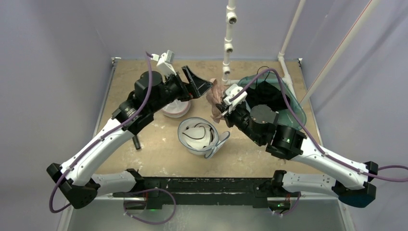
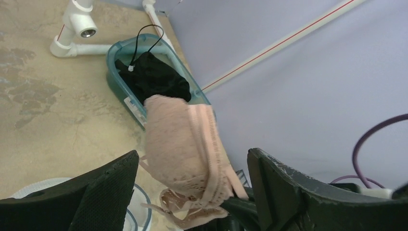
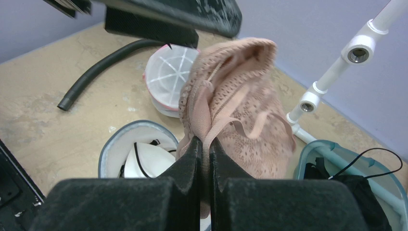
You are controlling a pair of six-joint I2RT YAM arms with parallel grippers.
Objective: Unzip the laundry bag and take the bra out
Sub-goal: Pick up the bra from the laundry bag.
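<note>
The laundry bag [image 1: 181, 136] lies unzipped and gaping on the worktop [image 1: 159, 159], so step 1 looks done. Beyond it the right fingers [image 3: 188, 166] are clenched on the pink bra [image 3: 240, 110], which hangs clear of the bag. The left fingers [image 2: 106, 187] are spread just beside it, grasping nothing, so only setting it down seems left.

soft, even lighting, faint shadows; wrist views blur up close.

Pale lavender walls [image 1: 57, 38] enclose a mottled tan tabletop [image 1: 159, 159] on three sides. White PVC pipes [image 1: 230, 29] rise at its far edge under even light.
</note>
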